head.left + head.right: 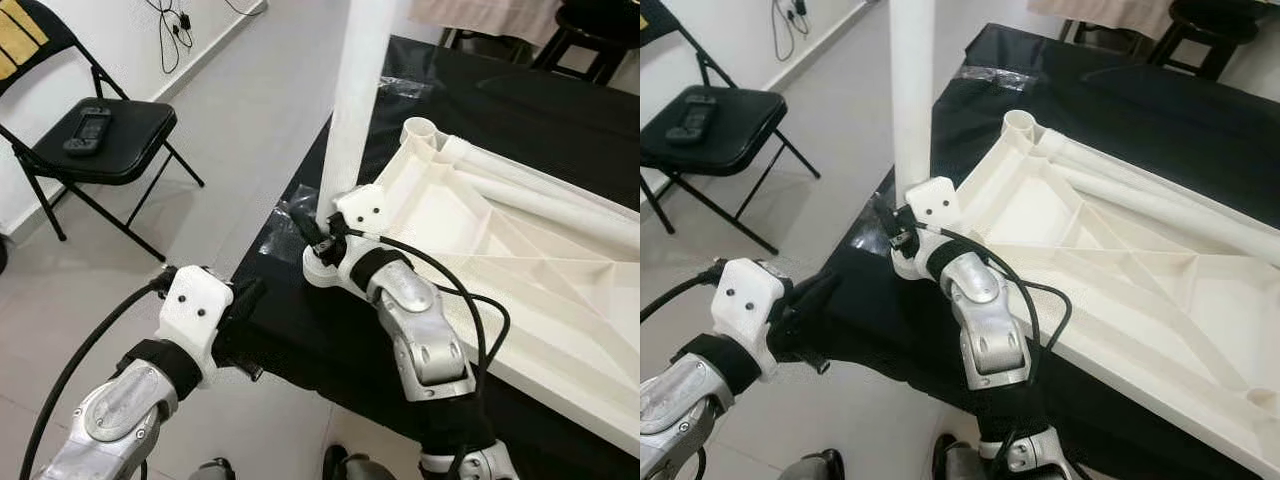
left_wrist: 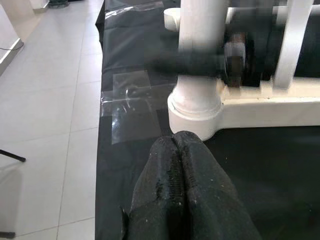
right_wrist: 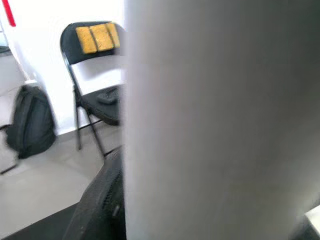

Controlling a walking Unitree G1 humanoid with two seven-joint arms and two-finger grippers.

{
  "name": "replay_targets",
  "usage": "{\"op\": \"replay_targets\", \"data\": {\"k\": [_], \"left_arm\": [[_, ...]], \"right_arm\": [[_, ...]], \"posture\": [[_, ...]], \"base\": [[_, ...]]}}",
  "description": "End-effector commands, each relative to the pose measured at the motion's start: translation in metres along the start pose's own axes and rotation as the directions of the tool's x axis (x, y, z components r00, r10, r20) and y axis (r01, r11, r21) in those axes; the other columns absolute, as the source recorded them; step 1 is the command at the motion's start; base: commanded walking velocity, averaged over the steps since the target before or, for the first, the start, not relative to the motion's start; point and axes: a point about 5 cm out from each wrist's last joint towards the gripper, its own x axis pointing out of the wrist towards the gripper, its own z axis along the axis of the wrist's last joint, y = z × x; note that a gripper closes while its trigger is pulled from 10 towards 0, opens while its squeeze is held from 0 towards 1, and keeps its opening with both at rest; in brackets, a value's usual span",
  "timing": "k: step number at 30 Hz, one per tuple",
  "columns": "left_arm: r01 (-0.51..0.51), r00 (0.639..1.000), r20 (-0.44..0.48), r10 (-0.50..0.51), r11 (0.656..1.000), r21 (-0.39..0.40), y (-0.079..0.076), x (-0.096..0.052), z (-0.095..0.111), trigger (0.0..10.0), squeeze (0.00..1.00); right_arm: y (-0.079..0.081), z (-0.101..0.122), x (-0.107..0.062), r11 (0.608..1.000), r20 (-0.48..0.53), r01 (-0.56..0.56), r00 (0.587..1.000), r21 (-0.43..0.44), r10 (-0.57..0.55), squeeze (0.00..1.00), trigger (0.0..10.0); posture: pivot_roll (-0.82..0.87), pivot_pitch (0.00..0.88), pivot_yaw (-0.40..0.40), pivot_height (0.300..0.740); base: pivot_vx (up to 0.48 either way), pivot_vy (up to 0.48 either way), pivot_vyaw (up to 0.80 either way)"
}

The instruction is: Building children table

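A white children's table top (image 1: 520,260) lies upside down on a black-covered table (image 1: 300,330). One white leg (image 1: 355,100) stands upright in the corner socket (image 2: 195,112) nearest me. My right gripper (image 1: 312,232) is shut on the base of this leg, with a black finger (image 2: 200,62) crossing it just above the socket. In the right wrist view the leg (image 3: 215,120) is very close. My left gripper (image 1: 248,305) is shut and holds nothing. It hovers at the black table's edge, a short way from the socket. Two more white legs (image 1: 540,190) lie inside the top.
A black folding chair (image 1: 100,140) with a dark handheld device (image 1: 88,125) on its seat stands on the tiled floor to my left. A dark backpack (image 3: 30,127) leans by the wall. A black stool (image 1: 590,35) stands beyond the table.
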Motion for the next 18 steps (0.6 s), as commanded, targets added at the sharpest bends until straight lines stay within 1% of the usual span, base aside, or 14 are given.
{"op": "replay_targets", "data": {"k": [1, 3, 4, 5, 6, 7, 8, 9, 10, 11, 14, 15, 17, 18], "left_arm": [[0.005, 1.0, -0.013, -0.005, 1.0, 0.002, -0.001, -0.001, -0.002, 10.0, 0.0], [0.011, 1.0, -0.012, -0.011, 1.0, 0.001, -0.003, 0.0, -0.002, 10.0, 0.0], [0.011, 1.0, -0.012, -0.011, 1.0, 0.001, -0.003, 0.0, -0.002, 10.0, 0.0], [0.011, 1.0, -0.011, -0.011, 1.0, 0.0, -0.003, 0.001, -0.002, 10.0, 0.0], [0.009, 1.0, -0.009, -0.009, 1.0, 0.0, -0.002, 0.001, -0.002, 10.0, 0.0], [0.008, 1.0, -0.008, -0.008, 1.0, 0.001, -0.002, 0.001, -0.002, 10.0, 0.0], [0.003, 1.0, -0.006, -0.003, 1.0, 0.003, -0.001, 0.001, -0.002, 10.0, 0.0], [0.003, 1.0, -0.006, -0.003, 1.0, 0.003, -0.001, 0.001, -0.002, 10.0, 0.0], [-0.001, 1.0, -0.005, 0.001, 1.0, 0.005, -0.001, 0.001, -0.001, 10.0, 0.0], [-0.001, 1.0, -0.005, 0.001, 1.0, 0.005, -0.001, 0.001, -0.001, 10.0, 0.0], [-0.016, 1.0, -0.001, 0.016, 1.0, 0.008, 0.002, 0.001, -0.001, 10.0, 0.0], [-0.016, 1.0, -0.001, 0.016, 1.0, 0.008, 0.002, 0.001, -0.001, 10.0, 0.0], [-0.015, 1.0, 0.0, 0.016, 1.0, 0.008, 0.001, 0.001, -0.001, 10.0, 0.0], [-0.015, 1.0, 0.0, 0.015, 1.0, 0.007, 0.001, 0.002, -0.001, 10.0, 0.0]], "right_arm": [[0.003, -0.025, 0.001, 0.996, -0.118, -0.049, 0.991, 0.077, 0.057, 1.0, 10.0], [0.001, -0.007, 0.007, 0.983, -0.008, -0.144, 0.989, 0.112, 0.145, 1.0, 10.0], [0.001, -0.007, 0.007, 0.983, -0.008, -0.144, 0.989, 0.112, 0.145, 1.0, 10.0], [-0.001, 0.001, 0.01, 0.971, 0.046, -0.203, 0.979, 0.123, 0.199, 1.0, 10.0], [-0.008, 0.011, 0.013, 0.958, 0.097, -0.26, 0.964, 0.126, 0.248, 0.19, 10.0], [-0.013, 0.017, 0.014, 0.947, 0.132, -0.296, 0.951, 0.125, 0.28, 0.19, 10.0], [-0.02, 0.022, 0.015, 0.924, 0.148, -0.366, 0.925, 0.107, 0.349, 0.0, 10.0], [-0.02, 0.022, 0.015, 0.924, 0.148, -0.366, 0.925, 0.107, 0.349, 0.0, 10.0], [-0.024, 0.025, 0.016, 0.908, 0.153, -0.408, 0.907, 0.093, 0.392, 0.0, 10.0], [-0.024, 0.025, 0.016, 0.908, 0.153, -0.408, 0.907, 0.093, 0.392, 0.0, 10.0], [-0.026, 0.029, 0.015, 0.806, 0.132, -0.592, 0.801, 0.026, 0.584, 0.0, 10.0], [-0.026, 0.029, 0.015, 0.806, 0.132, -0.592, 0.801, 0.026, 0.584, 0.0, 10.0], [-0.026, 0.03, 0.016, 0.749, 0.126, -0.662, 0.743, -0.001, 0.657, 0.0, 10.0], [-0.027, 0.031, 0.017, 0.731, 0.13, -0.682, 0.724, -0.006, 0.677, 0.0, 10.0]], "posture": [[0.13, 0.289, -0.12, 0.74], [0.13, 0.286, -0.123, 0.74], [0.13, 0.286, -0.123, 0.74], [0.13, 0.286, -0.123, 0.74], [0.13, 0.283, -0.127, 0.74], [0.13, 0.283, -0.127, 0.74], [0.14, 0.281, -0.132, 0.74], [0.14, 0.281, -0.132, 0.74], [0.14, 0.281, -0.134, 0.74], [0.14, 0.281, -0.134, 0.74], [0.14, 0.276, -0.136, 0.74], [0.14, 0.276, -0.136, 0.74], [0.14, 0.273, -0.137, 0.74], [0.14, 0.273, -0.137, 0.74]], "base": [[0.0, 0.0, 0.0], [0.0, 0.0, 0.0], [0.0, 0.0, 0.0], [0.0, 0.0, 0.0], [0.0, 0.0, 0.0], [0.0, 0.0, 0.0], [0.0, 0.0, 0.0], [0.0, 0.0, 0.0], [0.0, 0.0, 0.0], [0.0, 0.0, 0.0], [0.0, 0.0, 0.0], [0.0, 0.0, 0.0], [0.0, 0.0, 0.0], [0.0, 0.0, 0.0]]}}
